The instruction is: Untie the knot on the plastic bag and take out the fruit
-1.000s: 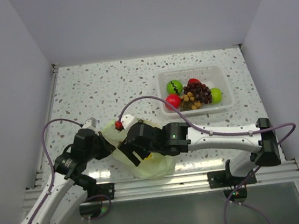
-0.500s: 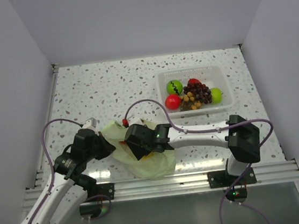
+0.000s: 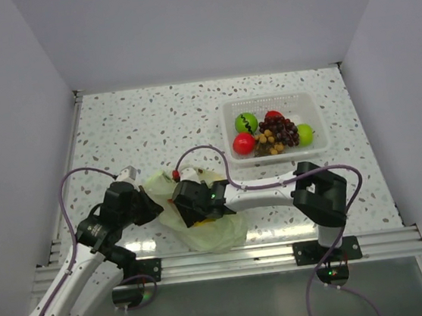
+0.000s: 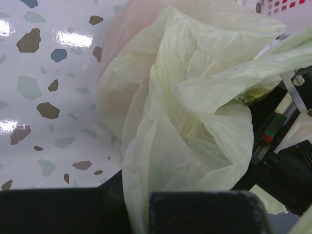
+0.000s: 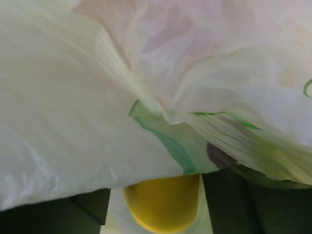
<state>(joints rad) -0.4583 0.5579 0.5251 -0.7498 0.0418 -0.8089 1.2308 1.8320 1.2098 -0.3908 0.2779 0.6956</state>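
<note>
The pale green plastic bag (image 3: 213,232) lies crumpled at the near edge of the table. My left gripper (image 3: 152,206) is shut on a fold of the bag (image 4: 185,122) at its left side, and the plastic runs down between its dark fingers (image 4: 204,212). My right gripper (image 3: 195,209) is pushed into the bag's mouth and stands open. A yellow fruit (image 5: 163,204) sits between its fingers, touching the right one, with a gap on the left. The knot does not show in any view. A dark shape (image 5: 220,156) shows through the plastic.
A clear plastic basket (image 3: 313,101) at the back right holds a grape bunch (image 3: 278,131), a round red fruit (image 3: 244,143), a green ball with a zigzag stripe (image 3: 246,122) and a lime green apple (image 3: 305,133). White walls enclose the speckled table (image 3: 138,120).
My right arm has folded back and lowered its gripper deeper into the bag. The left gripper has kept its hold and its place.
</note>
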